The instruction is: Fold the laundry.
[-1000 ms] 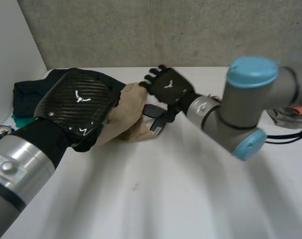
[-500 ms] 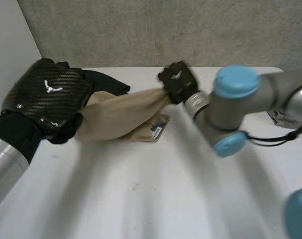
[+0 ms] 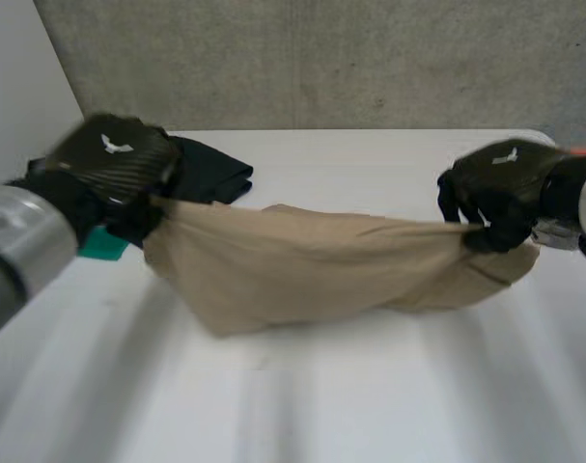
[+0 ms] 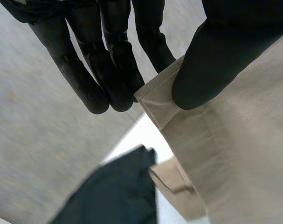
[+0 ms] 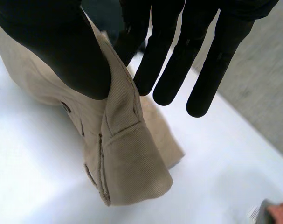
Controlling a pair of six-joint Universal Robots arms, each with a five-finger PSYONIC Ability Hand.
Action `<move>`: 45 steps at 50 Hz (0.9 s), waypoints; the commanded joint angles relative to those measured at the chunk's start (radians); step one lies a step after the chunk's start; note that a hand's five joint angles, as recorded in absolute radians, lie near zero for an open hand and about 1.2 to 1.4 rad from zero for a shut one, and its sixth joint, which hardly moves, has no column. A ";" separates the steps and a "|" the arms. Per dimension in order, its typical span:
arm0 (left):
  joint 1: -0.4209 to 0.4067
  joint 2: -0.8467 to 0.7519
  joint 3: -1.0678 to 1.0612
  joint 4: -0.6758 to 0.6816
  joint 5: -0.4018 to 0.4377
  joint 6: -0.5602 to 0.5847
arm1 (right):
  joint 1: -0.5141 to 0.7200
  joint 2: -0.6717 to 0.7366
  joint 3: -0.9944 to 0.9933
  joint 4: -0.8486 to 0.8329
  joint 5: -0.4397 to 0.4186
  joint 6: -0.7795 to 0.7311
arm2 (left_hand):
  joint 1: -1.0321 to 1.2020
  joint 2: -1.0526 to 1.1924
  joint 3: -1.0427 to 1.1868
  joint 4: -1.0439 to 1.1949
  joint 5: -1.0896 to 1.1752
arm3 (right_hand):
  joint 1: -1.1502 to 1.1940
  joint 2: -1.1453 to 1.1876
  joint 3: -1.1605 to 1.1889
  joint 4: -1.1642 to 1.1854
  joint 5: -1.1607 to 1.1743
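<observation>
Pinching left hand (image 3: pixel 109 162): fingers (image 4: pixel 117 60) clamped on corner of tan garment (image 3: pixel 312 265)
Right hand (image 3: pixel 500 188): fingers clamped on its opposite end, above tabletop (image 3: pixel 370 395)

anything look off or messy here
Nothing looks damaged. The tan garment is stretched between the left hand and right hand, but its middle hangs above the table, not flat yet.

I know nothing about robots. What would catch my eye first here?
A beige garment spans the white table, pinched at one end by the black left hand and at the other by the right hand. Just behind the left hand lies a dark garment.
</observation>
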State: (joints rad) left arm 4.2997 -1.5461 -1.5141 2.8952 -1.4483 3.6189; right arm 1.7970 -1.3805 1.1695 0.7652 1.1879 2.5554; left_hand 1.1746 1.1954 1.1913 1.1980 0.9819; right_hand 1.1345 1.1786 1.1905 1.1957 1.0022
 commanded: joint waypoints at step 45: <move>-0.008 -0.583 0.300 0.496 -0.060 -0.099 | 0.071 0.357 0.013 -0.820 0.262 0.128 | 0.222 0.201 0.205 0.198 0.240 | 0.262 0.218 0.206 0.201 0.219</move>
State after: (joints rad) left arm 4.3083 -2.0859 -1.0027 3.3654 -1.5342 3.4928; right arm 1.8862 -1.0311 0.9432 -0.0440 1.4806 2.7122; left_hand 1.1746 1.1996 1.1913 1.1988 0.9820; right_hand 1.1345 1.1787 1.1971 1.1988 1.0216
